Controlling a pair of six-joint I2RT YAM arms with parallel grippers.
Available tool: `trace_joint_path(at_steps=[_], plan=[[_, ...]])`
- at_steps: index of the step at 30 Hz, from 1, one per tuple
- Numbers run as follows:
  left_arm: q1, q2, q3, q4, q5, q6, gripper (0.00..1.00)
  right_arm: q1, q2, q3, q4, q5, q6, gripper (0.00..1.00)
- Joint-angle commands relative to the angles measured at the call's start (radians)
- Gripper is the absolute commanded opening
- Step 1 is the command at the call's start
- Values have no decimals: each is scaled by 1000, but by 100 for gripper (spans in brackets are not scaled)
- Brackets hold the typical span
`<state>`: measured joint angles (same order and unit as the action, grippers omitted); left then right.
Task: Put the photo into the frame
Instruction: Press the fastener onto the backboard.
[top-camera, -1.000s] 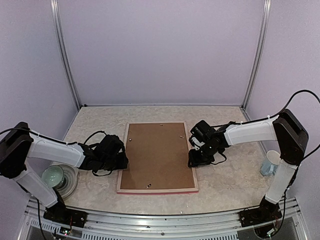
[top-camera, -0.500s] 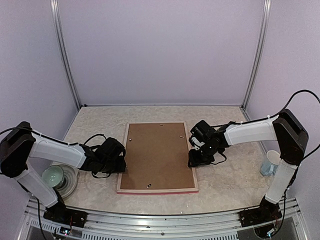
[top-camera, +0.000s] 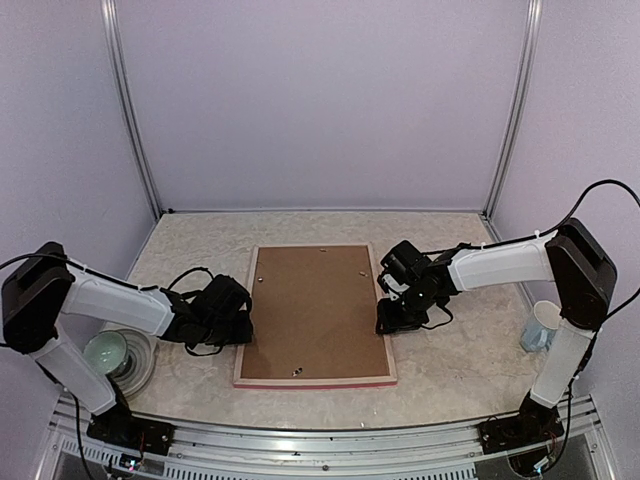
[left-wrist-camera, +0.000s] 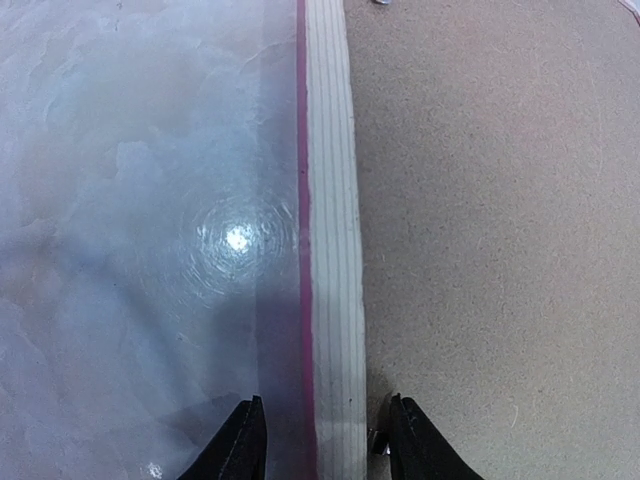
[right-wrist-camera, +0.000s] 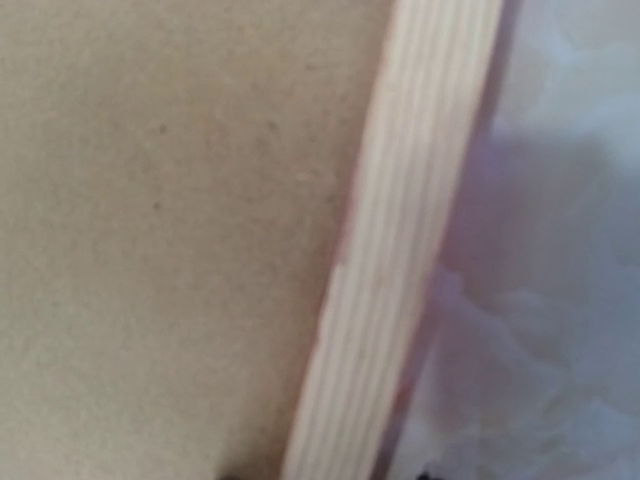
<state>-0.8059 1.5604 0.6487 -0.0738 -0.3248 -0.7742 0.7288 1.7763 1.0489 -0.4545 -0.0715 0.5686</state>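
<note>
- The frame (top-camera: 315, 381) lies flat and face down in the middle of the counter (top-camera: 450, 370), with its pale back up and a thin pink-red edge showing along the near and right sides.
- A brown board (top-camera: 315, 310) fills the frame's opening. A few small fittings dot the board near its far and near ends.
- The left fingers (left-wrist-camera: 245, 445) are low at the frame's left rail (left-wrist-camera: 335, 250), towards its near end. One finger is over the counter (left-wrist-camera: 130, 200) and the other over the board (left-wrist-camera: 500, 250).
- They are set fairly narrow. In the left wrist view a slim gap shows on each side of the rail, so they straddle it without gripping.
- A small metal tab (left-wrist-camera: 378, 438) sits on the board just beside the inner finger.
- The right fingers (top-camera: 385, 322) are down at the frame's right rail, about midway along it.
- The right wrist view is blurred and very close. It shows the pale rail (right-wrist-camera: 400, 250) running between the board (right-wrist-camera: 170, 230) and the counter (right-wrist-camera: 560, 350).
- Only two dark tips show at the bottom edge of that view, one on each side of the rail. I cannot tell whether they press on it.
- A green bowl (top-camera: 105, 352) rests on a plate (top-camera: 143, 365) at the near left, partly behind the left arm.
- A pale cup (top-camera: 541, 325) stands at the far right, beside the right arm and well apart from the frame.
</note>
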Motion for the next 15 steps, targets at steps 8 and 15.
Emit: trace_joint_path(at_steps=[8,15], plan=[[20,62,-11,5,-36,13,42,-4,20,-28,8,4,-6,40],[17,52,-30,-11,-35,1,35,-3,23,-28,9,7,-9,40]])
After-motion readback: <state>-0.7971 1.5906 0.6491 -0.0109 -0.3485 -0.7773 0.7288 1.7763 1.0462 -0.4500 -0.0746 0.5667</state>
